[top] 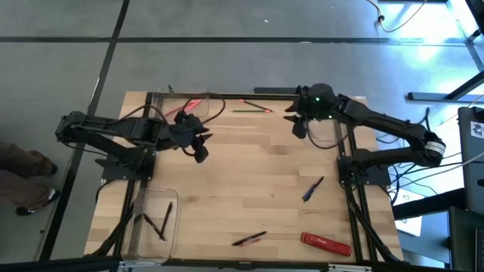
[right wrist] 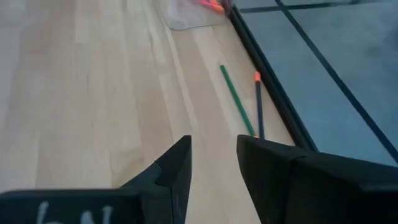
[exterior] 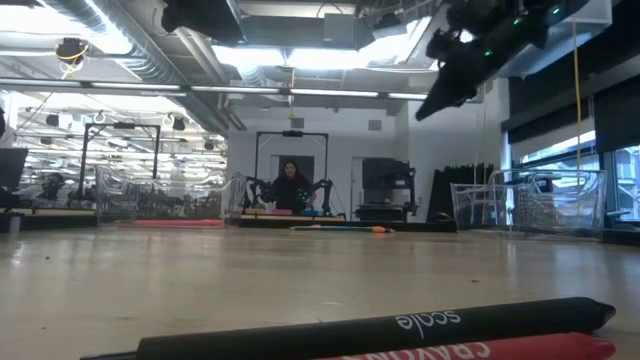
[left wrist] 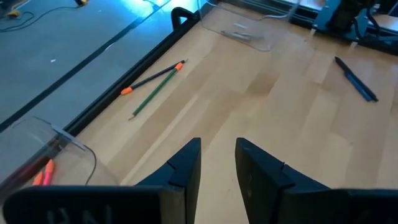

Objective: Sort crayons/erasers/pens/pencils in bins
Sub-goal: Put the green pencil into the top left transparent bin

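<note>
Wooden planks made up the surface [top: 249, 181] under both arms, with grey floor beyond its far edge. I had the right gripper [top: 299, 125] hanging in the upper right of the high view, its fingers [right wrist: 177, 165] released with a clear gap and nothing between them. The left gripper [top: 198, 147] hung left of centre, fingers [left wrist: 186, 162] likewise parted and empty.

Two pencils, a green pencil [top: 246, 111] and a dark pencil [top: 257, 105] with orange ends, lay side by side at the top edge of the high view, between the two grippers. Their long axes ran roughly along that far edge. In my judgement the right gripper was the nearer: the pair lay just ahead of its fingers in the right wrist view, slightly off to the right of the gap.

One clear bin [top: 193, 102] at upper left already held pink crayons [top: 195, 103]; another bin [top: 155, 219] at lower left held dark pencils [top: 160, 223]. A blue pen [top: 313, 189], a red bar [top: 326, 242] and more sticks [top: 249, 239] lay unsorted lower down.
</note>
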{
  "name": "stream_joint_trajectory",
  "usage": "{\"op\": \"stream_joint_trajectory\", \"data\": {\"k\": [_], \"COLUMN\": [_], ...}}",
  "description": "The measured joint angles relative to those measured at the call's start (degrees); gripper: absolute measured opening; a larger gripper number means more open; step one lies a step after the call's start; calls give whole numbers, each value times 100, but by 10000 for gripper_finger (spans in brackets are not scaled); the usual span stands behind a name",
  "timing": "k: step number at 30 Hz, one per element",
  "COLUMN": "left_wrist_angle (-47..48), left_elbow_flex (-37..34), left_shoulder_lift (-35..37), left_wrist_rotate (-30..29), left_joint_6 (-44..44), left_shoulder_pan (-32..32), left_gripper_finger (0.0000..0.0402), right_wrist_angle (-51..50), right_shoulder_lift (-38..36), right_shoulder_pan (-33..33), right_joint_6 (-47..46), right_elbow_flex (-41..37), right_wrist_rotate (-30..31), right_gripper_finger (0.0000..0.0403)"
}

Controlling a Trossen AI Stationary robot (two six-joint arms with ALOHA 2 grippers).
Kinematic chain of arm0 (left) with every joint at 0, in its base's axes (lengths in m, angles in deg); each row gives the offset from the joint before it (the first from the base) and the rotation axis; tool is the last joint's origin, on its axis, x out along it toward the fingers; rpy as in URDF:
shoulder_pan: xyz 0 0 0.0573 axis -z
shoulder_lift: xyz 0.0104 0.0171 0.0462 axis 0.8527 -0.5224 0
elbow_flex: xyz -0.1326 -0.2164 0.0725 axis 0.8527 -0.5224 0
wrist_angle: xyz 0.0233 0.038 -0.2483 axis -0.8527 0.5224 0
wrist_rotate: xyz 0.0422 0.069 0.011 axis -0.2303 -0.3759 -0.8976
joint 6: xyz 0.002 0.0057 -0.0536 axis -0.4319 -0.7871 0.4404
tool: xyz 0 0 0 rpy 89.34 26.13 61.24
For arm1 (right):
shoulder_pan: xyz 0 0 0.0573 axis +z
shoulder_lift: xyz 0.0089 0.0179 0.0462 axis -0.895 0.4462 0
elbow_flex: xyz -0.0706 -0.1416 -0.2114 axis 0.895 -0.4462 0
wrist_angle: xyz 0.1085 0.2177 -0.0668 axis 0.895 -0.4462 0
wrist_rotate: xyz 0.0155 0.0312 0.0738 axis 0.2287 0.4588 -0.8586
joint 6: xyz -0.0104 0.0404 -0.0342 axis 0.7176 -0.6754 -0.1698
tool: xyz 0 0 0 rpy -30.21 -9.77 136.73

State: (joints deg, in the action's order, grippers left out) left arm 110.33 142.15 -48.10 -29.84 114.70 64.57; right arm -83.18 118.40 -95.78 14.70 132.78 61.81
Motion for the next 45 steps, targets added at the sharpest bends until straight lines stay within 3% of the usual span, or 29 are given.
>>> {"op": "stream_joint_trajectory", "data": {"k": [8, 12, 18, 26, 34, 45], "left_wrist_angle": [-4, -4, -4, -4, -2, -3], "left_elbow_flex": [0, 0, 0, 0, 0, 0], "left_shoulder_lift": [0, 0, 0, 0, 0, 0], "left_wrist_rotate": [0, 2, 2, 2, 0, 0], "left_joint_6": [-11, -11, -11, -13, -13, -13], "left_shoulder_pan": [-152, -217, -269, -269, -269, -269], "left_gripper_finger": [92, 92, 92, 92, 92, 92], "right_wrist_angle": [328, -204, -1824, -2610, -2619, -2710], "right_shoulder_lift": [1285, 2149, 3652, 5156, 5906, 6053], "right_shoulder_pan": [-2, -2, -202, -355, -520, -583], "right_joint_6": [302, 438, 792, 1335, 1352, 1848], "right_elbow_flex": [385, 1361, 3004, 4257, 4870, 4862], "right_wrist_rotate": [-25, -25, -22, 1, 277, 470], "right_gripper_finger": [130, 130, 130, 130, 130, 130]}}
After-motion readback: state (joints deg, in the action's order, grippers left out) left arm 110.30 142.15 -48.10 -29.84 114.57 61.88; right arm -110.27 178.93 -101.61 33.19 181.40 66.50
